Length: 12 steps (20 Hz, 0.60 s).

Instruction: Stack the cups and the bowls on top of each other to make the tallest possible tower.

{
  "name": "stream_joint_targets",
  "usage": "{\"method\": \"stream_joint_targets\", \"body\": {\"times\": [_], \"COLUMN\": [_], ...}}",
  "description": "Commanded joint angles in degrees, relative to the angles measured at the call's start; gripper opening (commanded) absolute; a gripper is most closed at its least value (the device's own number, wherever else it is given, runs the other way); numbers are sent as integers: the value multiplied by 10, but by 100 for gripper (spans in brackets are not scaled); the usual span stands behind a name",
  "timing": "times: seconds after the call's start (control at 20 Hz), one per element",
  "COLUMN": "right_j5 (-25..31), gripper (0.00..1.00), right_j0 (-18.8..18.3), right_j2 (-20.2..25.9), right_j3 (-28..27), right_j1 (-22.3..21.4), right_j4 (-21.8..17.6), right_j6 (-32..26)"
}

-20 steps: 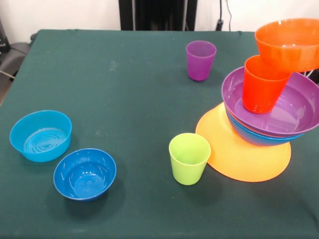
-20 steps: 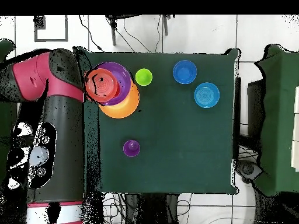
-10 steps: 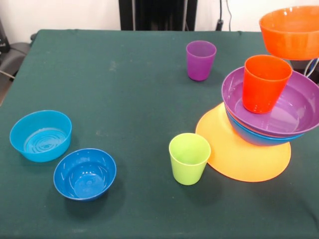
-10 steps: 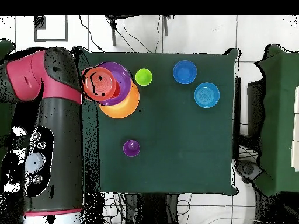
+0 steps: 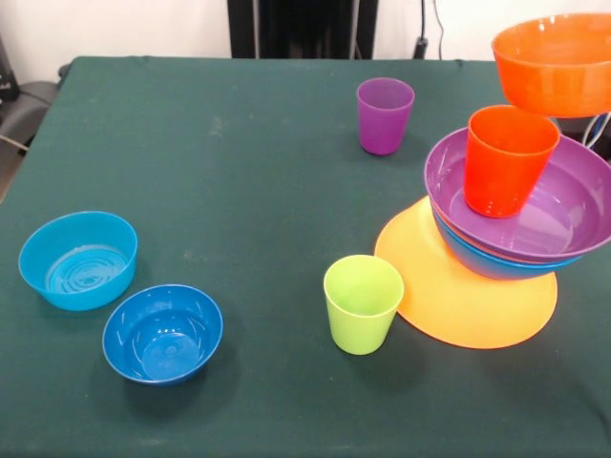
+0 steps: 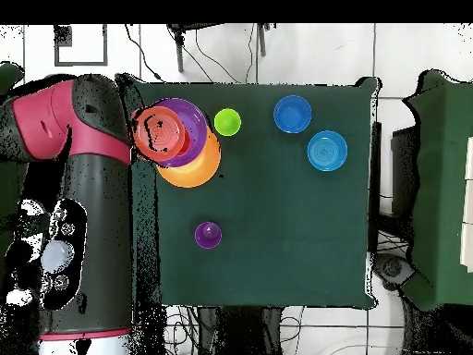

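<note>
Right, small orange bowl is up in the air, clear of the orange cup and just up and off to one side of its mouth. I can't see the jaws in either view. The arm covers that corner from overhead, so I can't tell whether they're apart or clamped, though something must be carrying that bowl.

Handling: I'd judge this as thin, glossy plastic, light, stiff and slippery. It should shrug off a knock, but it will skate under a loose pinch. The rim is the only sensible place to take hold, with one wall between the jaws.

The tower sits directly below the lifted bowl. Its base is the orange-yellow plate, then the blue bowl, a reddish bowl and the purple bowl, with the orange cup standing inside.

Count: six bowls, three of them in the tower, one aloft, and the light blue bowl and dark blue bowl close together across the desk. I can see three cups: orange, lime green cup and purple cup. No yellow one shows.
</note>
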Motion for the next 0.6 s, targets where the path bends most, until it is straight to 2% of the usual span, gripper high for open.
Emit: {"method": "stream_joint_targets", "body": {"times": [0.05,0.6], "right_j5": [33,57], "gripper": [0,0], "right_j0": [-15,-12], "right_j2": [21,7], "right_j3": [47,37], "right_j1": [23,29], "right_j4": [-32,-39], "right_j6": [-5,-10]}}
